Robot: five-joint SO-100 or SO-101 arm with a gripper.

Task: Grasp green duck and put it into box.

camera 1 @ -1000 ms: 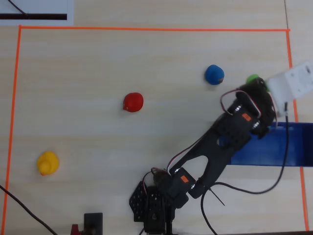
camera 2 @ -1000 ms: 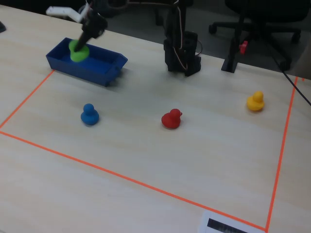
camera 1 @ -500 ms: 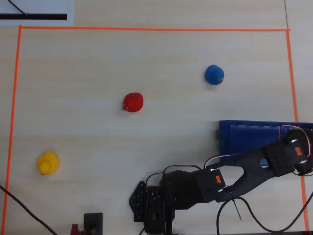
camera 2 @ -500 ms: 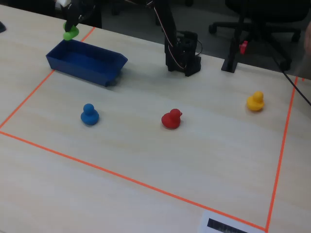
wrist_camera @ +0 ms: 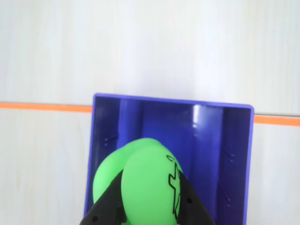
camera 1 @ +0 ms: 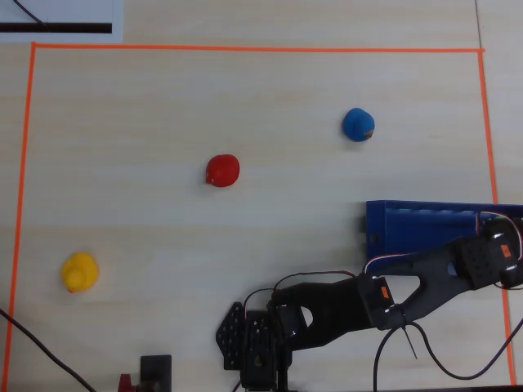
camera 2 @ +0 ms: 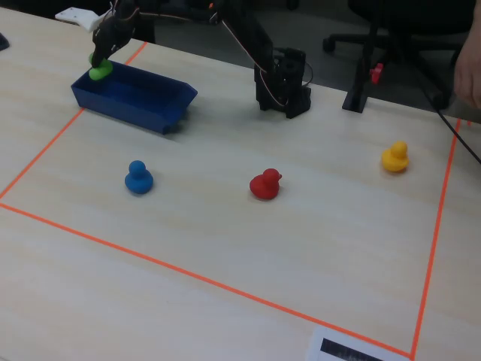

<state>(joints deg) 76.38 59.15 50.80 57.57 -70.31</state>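
Note:
My gripper [wrist_camera: 150,183] is shut on the green duck [wrist_camera: 140,178], with a black finger pressing each side. In the wrist view the duck hangs over the inside of the dark-blue box [wrist_camera: 234,154], near its left wall. In the fixed view the gripper [camera 2: 103,54] holds the duck [camera 2: 99,72] at rim height over the left end of the box [camera 2: 143,101]. In the overhead view the arm [camera 1: 441,269] reaches across the box [camera 1: 417,229] to the right edge. The duck and the fingertips are hidden there.
A blue duck [camera 2: 138,177], a red duck [camera 2: 264,184] and a yellow duck [camera 2: 394,157] stand on the wooden table inside an orange tape rectangle [camera 2: 225,286]. In the fixed view the arm's base [camera 2: 283,84] stands to the right of the box. Cables trail near it.

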